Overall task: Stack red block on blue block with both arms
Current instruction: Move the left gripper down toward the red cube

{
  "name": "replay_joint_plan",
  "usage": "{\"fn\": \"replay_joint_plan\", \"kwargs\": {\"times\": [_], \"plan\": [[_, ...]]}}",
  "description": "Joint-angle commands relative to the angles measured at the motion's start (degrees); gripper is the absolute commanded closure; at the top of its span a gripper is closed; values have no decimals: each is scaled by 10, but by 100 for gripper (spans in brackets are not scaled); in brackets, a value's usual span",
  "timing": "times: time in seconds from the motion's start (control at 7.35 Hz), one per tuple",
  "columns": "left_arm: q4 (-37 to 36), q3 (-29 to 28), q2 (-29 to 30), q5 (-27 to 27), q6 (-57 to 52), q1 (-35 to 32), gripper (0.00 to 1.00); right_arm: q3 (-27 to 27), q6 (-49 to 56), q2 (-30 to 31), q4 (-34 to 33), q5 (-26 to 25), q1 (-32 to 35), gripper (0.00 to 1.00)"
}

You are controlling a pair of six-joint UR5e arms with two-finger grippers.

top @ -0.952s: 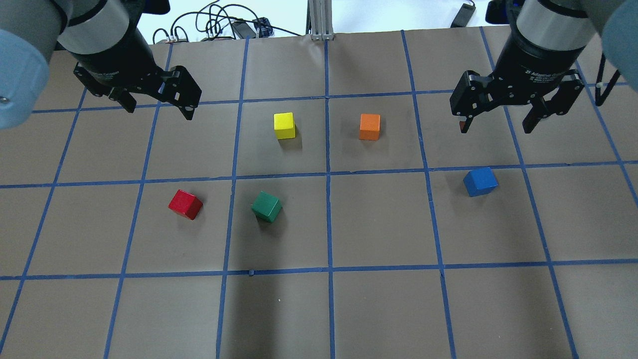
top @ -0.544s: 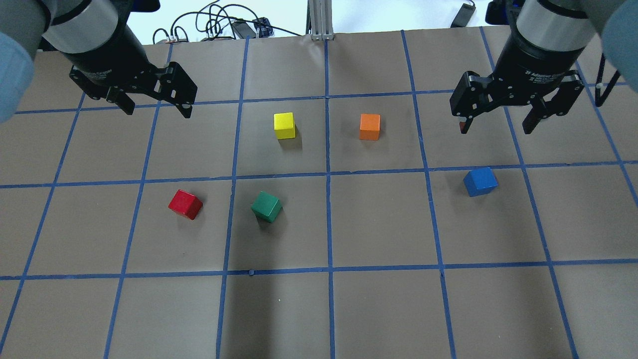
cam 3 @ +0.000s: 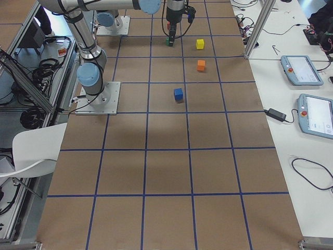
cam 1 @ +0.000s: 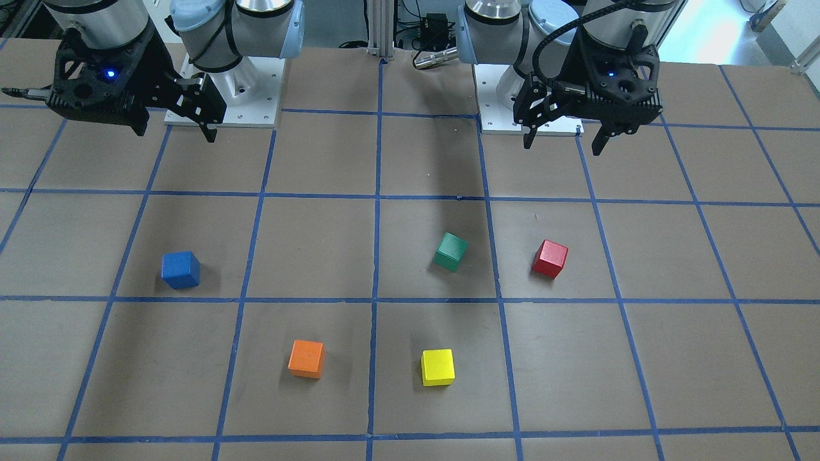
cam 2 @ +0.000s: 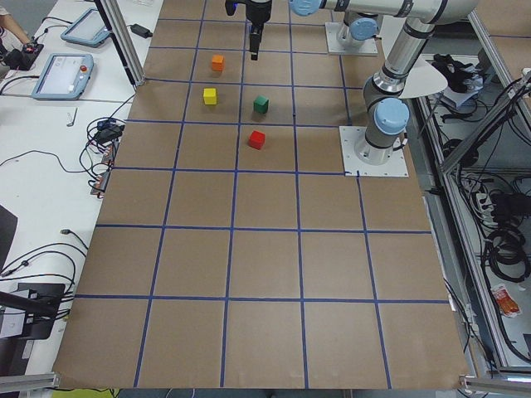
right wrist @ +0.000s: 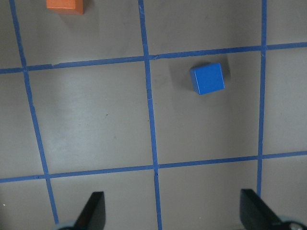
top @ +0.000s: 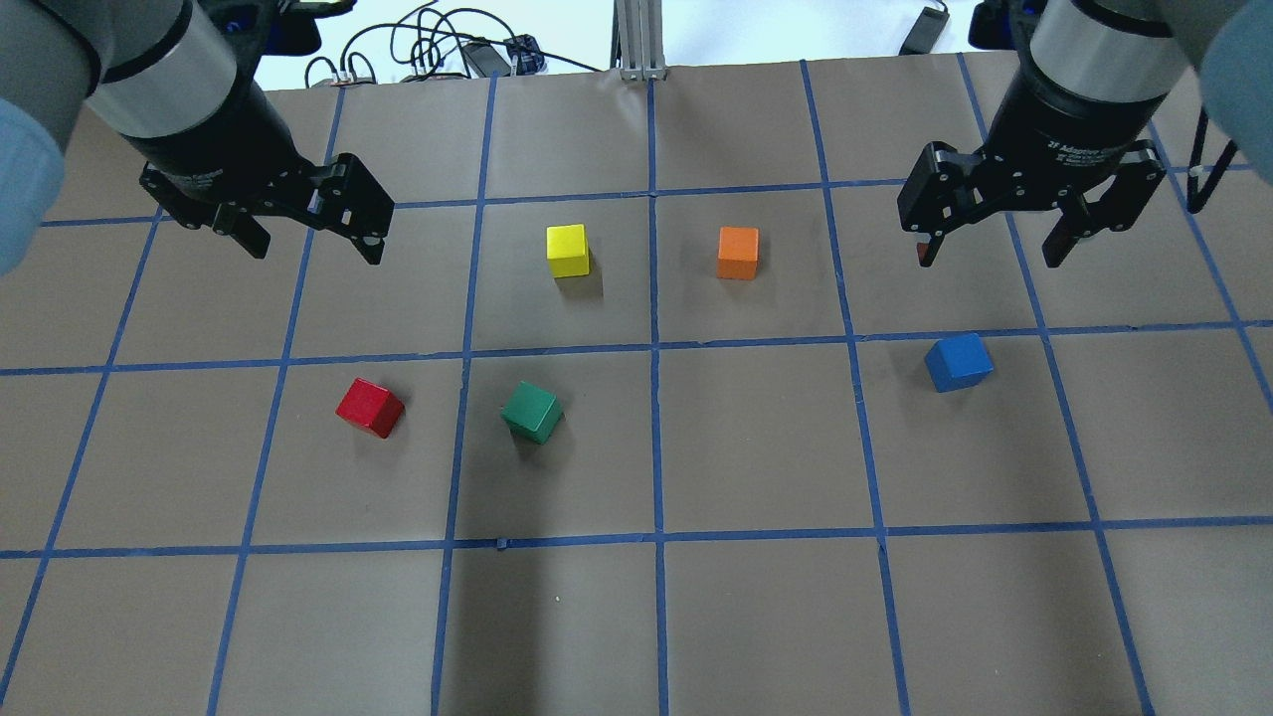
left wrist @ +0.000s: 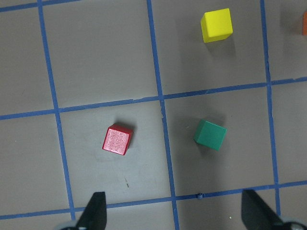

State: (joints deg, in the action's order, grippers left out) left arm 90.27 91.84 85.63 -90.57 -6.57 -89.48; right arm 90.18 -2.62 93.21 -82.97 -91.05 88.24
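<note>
The red block [top: 369, 407] lies alone on the brown mat at the left; it also shows in the left wrist view [left wrist: 117, 139] and the front view [cam 1: 549, 258]. The blue block [top: 958, 362] lies alone at the right, also in the right wrist view [right wrist: 207, 78] and front view [cam 1: 180, 269]. My left gripper [top: 310, 239] is open and empty, held high, above and behind the red block. My right gripper [top: 990, 249] is open and empty, held high behind the blue block.
A green block [top: 532, 412] lies just right of the red one. A yellow block [top: 568, 250] and an orange block [top: 738, 252] lie farther back near the middle. Blue tape lines grid the mat [top: 756, 447]. Cables [top: 428, 50] lie beyond the far edge.
My left gripper has shifted a little left and toward the red block's side of the table. The right gripper and all blocks have not moved.
</note>
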Motion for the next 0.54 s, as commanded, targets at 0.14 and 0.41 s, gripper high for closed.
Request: {"fn": "replay_joint_plan", "kwargs": {"times": [0.14, 0.41], "plan": [[1, 22, 10, 3, -6, 43, 0, 0, 0, 0, 0, -1, 0, 0], [-120, 132, 18, 5, -56, 84, 0, 0, 0, 0, 0, -1, 0, 0]]}}
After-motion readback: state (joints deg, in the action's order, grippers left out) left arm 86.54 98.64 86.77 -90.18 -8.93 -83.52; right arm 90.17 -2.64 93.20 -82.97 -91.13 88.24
